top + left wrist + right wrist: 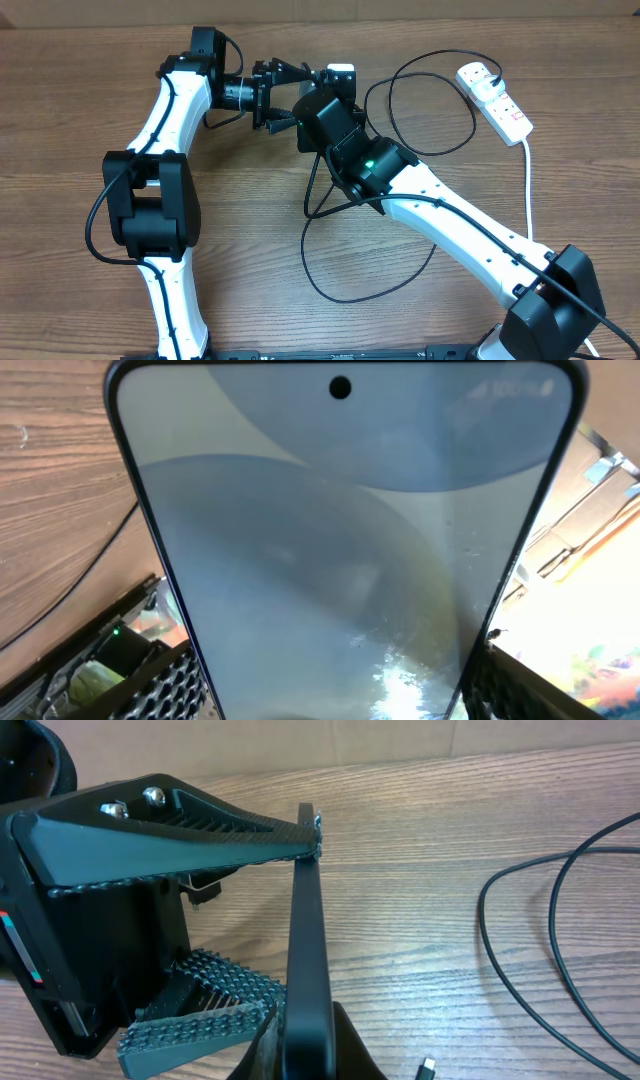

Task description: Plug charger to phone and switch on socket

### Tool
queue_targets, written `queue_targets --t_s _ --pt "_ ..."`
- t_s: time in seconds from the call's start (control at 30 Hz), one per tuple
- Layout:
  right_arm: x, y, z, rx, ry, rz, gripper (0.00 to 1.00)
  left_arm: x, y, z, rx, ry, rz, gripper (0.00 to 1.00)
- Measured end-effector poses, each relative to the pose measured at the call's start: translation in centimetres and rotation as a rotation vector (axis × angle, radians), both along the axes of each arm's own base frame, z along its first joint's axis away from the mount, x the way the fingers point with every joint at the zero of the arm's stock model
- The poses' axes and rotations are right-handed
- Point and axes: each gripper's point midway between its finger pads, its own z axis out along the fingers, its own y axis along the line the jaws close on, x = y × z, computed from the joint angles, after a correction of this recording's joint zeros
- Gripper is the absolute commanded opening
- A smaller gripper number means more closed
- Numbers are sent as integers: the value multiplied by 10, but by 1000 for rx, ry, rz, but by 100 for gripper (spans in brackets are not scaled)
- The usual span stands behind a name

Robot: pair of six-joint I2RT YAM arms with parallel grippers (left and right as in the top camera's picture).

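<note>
The left gripper (289, 97) clamped the phone (340, 560); right gripper (310, 1055) sat shut (on what, unclear); a skewed charger tip (427, 1065) might dislodge it.

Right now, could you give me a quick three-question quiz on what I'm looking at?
1. True or false: the phone lies flat on the table.
2. The white wall plug of the charger sits: A) in the socket; B) in the phone; C) loose on the table.
3. Which gripper holds the phone?

Key
1. False: it is held up on edge, between a gripper's fingers.
2. A.
3. The left gripper, its fingers on either side of the phone.
</note>
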Motion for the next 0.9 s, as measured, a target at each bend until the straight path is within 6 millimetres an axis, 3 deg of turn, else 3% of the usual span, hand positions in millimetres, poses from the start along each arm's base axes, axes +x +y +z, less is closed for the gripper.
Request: queue_targets --t_s 0.23,0.53,0.7,0.83,0.9 --pt "1 -2 1 53 6 -60 4 2 -1 -1 6 -21 1 80" --pt "5 -7 2 320 36 -315 4 17 2 -13 102 -78 41 89" --pt "7 -12 4 519 53 -495 4 26 3 -14 121 -127 57 82" --pt "7 -14 4 695 86 -632 4 29 2 -13 120 -147 60 70" --pt "7 -14 4 772 99 -687 4 29 2 -13 119 -142 62 69"
